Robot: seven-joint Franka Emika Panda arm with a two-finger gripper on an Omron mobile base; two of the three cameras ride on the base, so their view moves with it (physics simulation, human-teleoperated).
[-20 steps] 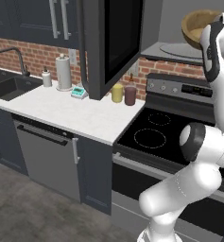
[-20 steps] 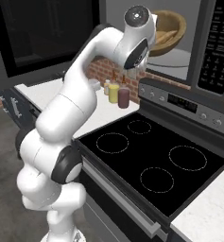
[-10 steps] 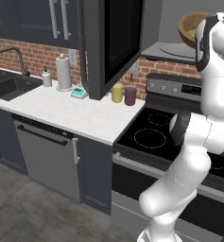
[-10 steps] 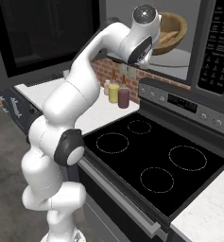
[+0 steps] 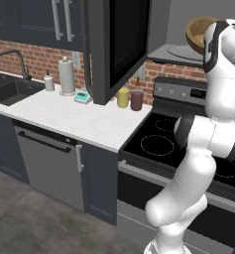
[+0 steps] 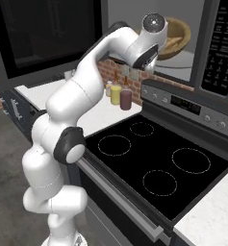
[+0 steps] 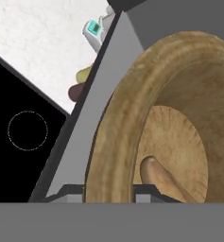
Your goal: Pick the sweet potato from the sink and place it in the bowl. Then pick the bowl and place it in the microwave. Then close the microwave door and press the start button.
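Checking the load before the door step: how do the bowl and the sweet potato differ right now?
The bowl is wide, round and wooden; the sweet potato is a small oblong lump. The bowl's rim sits between the gripper fingertips; the sweet potato lies loose inside it. The bowl is tan-brown with a lighter inside, the sweet potato pale tan-orange. Both are inside the microwave, whose microwave door stands open.

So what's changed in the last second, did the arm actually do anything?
The arm straightened, carrying the bowl deeper into the microwave; the sweet potato lies in the bowl. The gripper stays clamped on the bowl's rim. The microwave door stays open, and the jars are unmoved.
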